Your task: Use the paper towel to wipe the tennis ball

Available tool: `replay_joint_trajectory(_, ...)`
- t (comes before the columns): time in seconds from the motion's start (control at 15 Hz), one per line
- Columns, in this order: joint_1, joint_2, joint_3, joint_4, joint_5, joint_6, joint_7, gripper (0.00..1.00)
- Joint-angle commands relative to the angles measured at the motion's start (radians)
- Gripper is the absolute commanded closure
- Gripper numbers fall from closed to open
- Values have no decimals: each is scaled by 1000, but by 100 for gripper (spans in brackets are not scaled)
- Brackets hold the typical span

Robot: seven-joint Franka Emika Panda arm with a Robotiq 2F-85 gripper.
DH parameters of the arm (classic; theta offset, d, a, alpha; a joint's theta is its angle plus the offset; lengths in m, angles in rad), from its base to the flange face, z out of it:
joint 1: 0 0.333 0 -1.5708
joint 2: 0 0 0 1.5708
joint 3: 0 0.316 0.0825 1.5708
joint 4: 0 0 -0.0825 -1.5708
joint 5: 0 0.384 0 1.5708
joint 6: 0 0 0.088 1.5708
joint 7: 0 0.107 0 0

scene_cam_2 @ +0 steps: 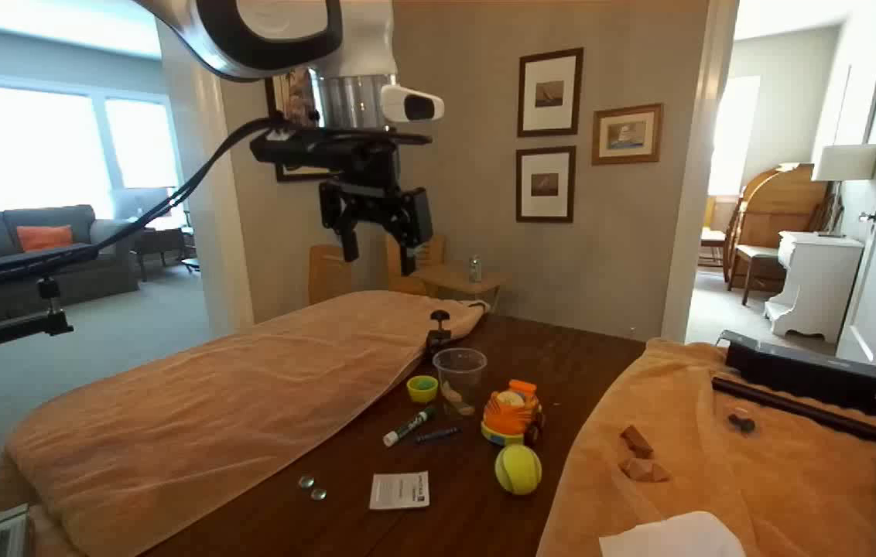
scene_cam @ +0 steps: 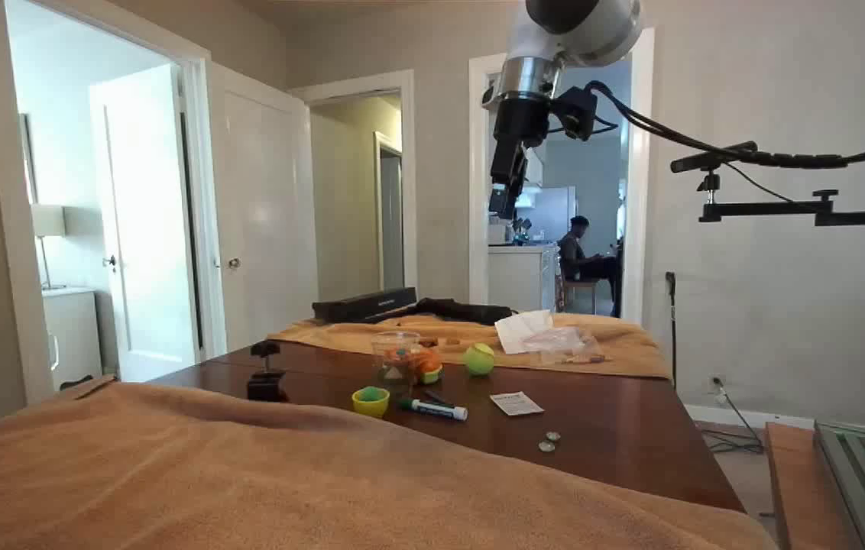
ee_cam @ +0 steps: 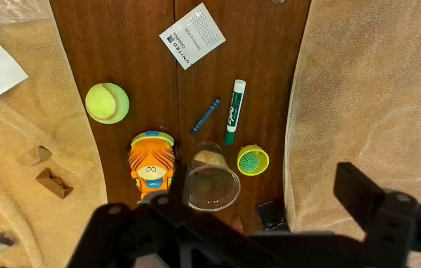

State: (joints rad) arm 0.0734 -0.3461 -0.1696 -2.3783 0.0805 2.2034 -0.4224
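On wood (ee_cam: 136, 56), tennis ball (ee_cam: 107, 103), round, seamed

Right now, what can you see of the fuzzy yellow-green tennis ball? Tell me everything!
The round, yellow-green tennis ball looks fuzzy, like felt, with a tan curved seam. It sits on the dark brown wooden table, near the edge of an orange-tan cloth towel. In the wrist view, a gap shows between it and the orange striped toy vehicle. Only the table seems to touch it; the open black gripper doesn't.
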Motion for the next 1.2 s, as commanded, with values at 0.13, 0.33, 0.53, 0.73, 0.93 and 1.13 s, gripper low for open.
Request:
replay_joint_trajectory(0.13,-23,9,15,6,0,30,-3,0)
replay_joint_trajectory(0.33,-59,48,-19,39,0,65,-16,0)
replay_joint_trajectory(0.53,-121,106,-73,80,9,92,-14,0)
replay_joint_trajectory(0.73,-171,175,-121,128,29,113,-13,0)
replay_joint_trajectory(0.93,-206,261,-160,185,89,148,-38,0)
replay_joint_trajectory(1.13,-239,348,-170,240,156,192,-78,0)
